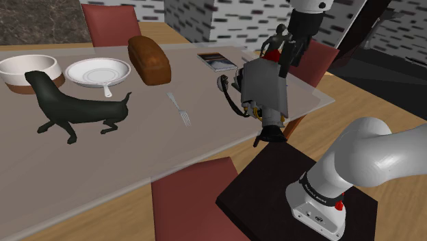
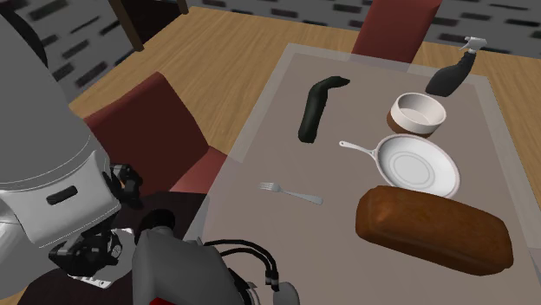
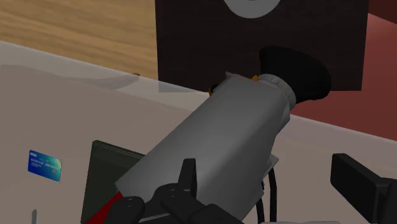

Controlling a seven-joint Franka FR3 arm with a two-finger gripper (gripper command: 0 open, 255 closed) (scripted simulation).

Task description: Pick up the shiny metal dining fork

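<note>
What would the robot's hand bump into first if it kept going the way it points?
The hand points downward at the table edge beside the dark stand. It would probably meet the table first, or just miss it and reach the stand; depth is unclear.

The fork (image 1: 179, 109) is a slim, pale grey metal piece, its narrow straight handle widening into a short head of tines. It lies flat on the bare top of the table (image 1: 137, 154), with nothing on it or against it. In the shoulder view it runs at a slant, its handle end towards the brown loaf (image 1: 149, 59) and its tines towards the table's near edge. The loaf is near but apart. In the second exterior view the tines point to that view's left and the handle to its right, near the loaf's end and below the white pan (image 2: 420, 165), touching neither.
</note>
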